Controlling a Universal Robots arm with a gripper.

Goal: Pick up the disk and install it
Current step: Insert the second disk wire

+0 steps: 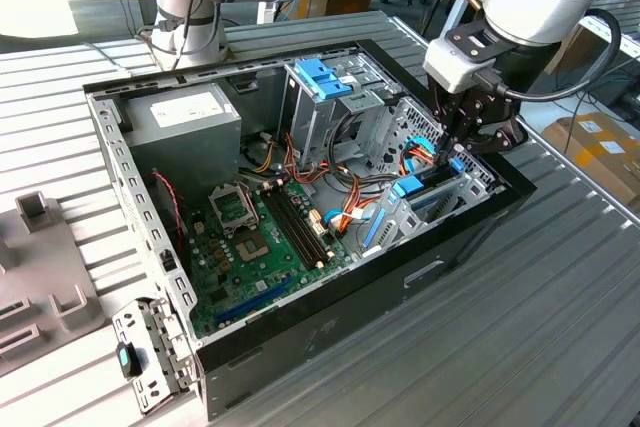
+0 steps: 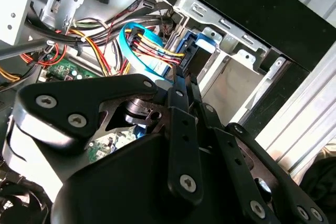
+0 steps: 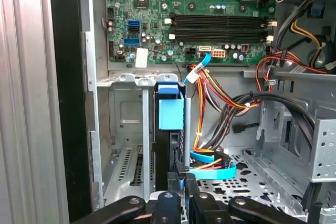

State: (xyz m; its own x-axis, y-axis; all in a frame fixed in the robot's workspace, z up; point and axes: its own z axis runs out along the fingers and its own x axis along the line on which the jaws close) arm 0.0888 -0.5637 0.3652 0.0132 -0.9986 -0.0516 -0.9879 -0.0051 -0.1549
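Now we have our gripper point(image 1: 462, 152) lowered into the front corner of the open computer case point(image 1: 470, 247), its black fingers point(image 3: 176, 190) drawn together around the upper edge of the disk point(image 3: 169, 150). We judge them clenched on it, since in the first wrist view the tips pinch a thin dark edge standing on end directly below them. The disk sits upright in the metal drive bay point(image 3: 126, 124), edge toward the tool, with its blue plastic rail point(image 3: 171, 109) just ahead of the fingertips. That vertical pose makes sense to us: the bay's slots run downward, so the drive has to go in on edge, and gripping the top leaves its sides free to slide along the guides. Beside the gripper, a bundle of red, yellow and black cables point(image 3: 220, 103) and a flat blue data cable point(image 3: 212, 171) curl close to the bay. Beyond the bay, farther from the tool, lies the green motherboard point(image 3: 199, 14). We judge the disk partly seated, not yet released.
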